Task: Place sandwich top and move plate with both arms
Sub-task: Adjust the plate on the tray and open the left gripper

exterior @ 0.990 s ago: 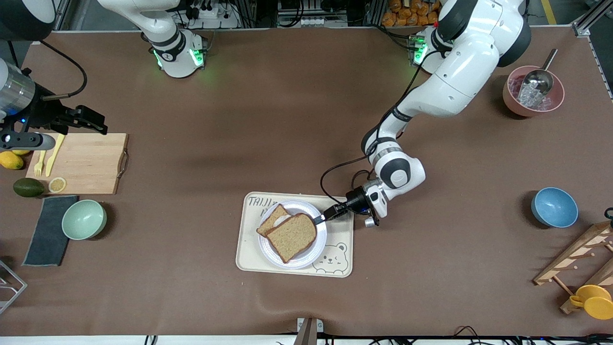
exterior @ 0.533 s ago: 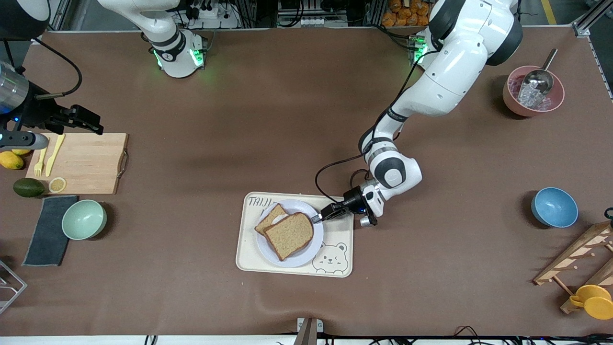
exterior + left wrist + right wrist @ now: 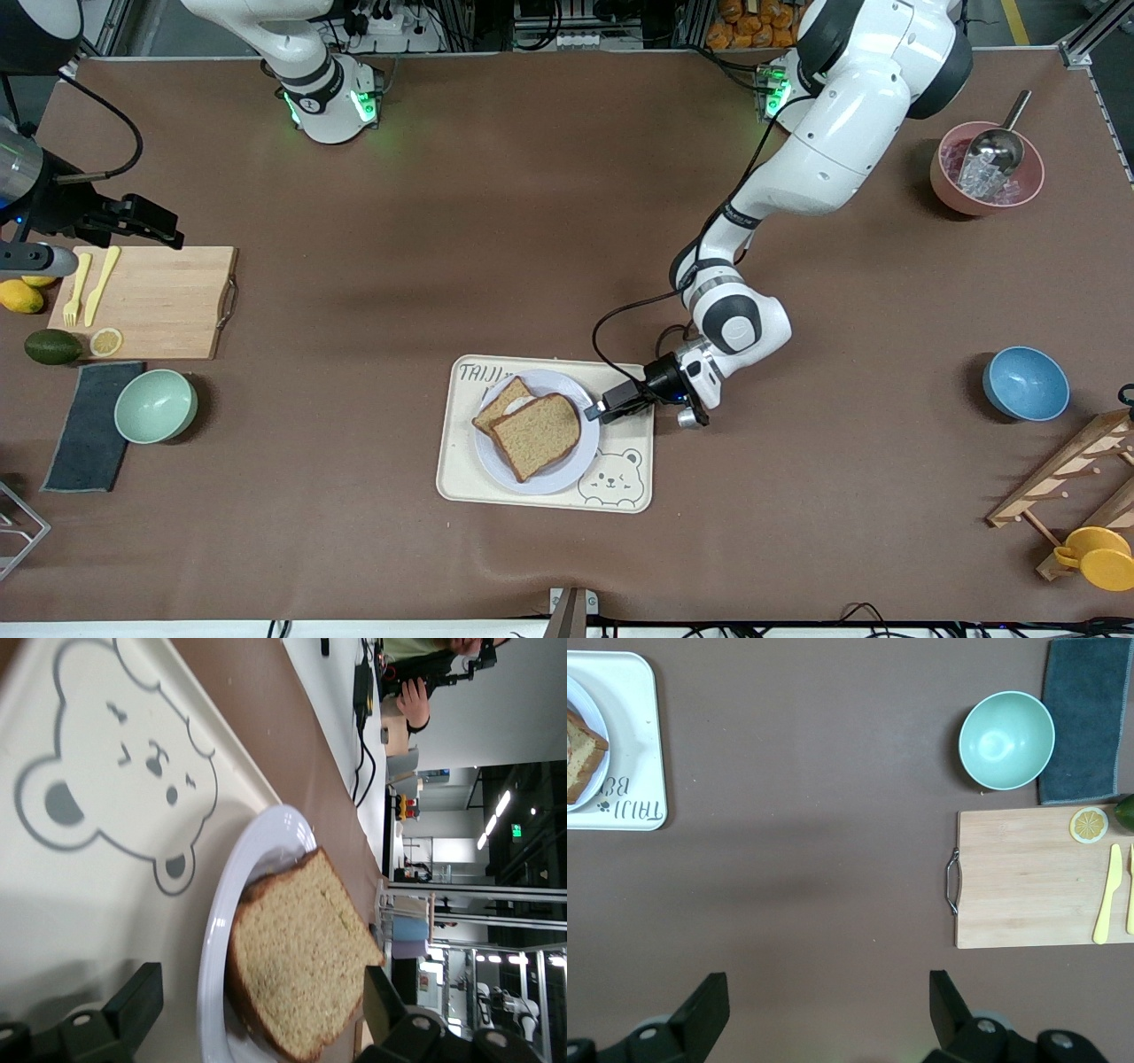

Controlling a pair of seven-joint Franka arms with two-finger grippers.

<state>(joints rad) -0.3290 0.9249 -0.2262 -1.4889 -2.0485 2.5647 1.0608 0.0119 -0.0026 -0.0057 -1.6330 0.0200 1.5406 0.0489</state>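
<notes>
The sandwich top (image 3: 536,436), a brown bread slice, lies on the plate (image 3: 567,470), resting askew on a lower slice (image 3: 501,400). The plate stands on the cream bear tray (image 3: 620,483). My left gripper (image 3: 595,412) is open and low at the plate's rim, on the side toward the left arm's end. In the left wrist view its fingers (image 3: 133,1010) straddle the plate rim (image 3: 217,939) and the bread (image 3: 301,966) without touching them. My right gripper (image 3: 168,232) is open and empty, over the table by the cutting board (image 3: 151,301).
A mint bowl (image 3: 155,405) and a grey cloth (image 3: 89,425) lie beside the board. A blue bowl (image 3: 1025,383), a pink bowl with a scoop (image 3: 986,168) and a wooden rack (image 3: 1072,478) stand at the left arm's end.
My left gripper has let go of the plate's rim and drawn back a little from the plate toward the left arm's end. My right gripper has drifted slightly toward the right arm's end.
</notes>
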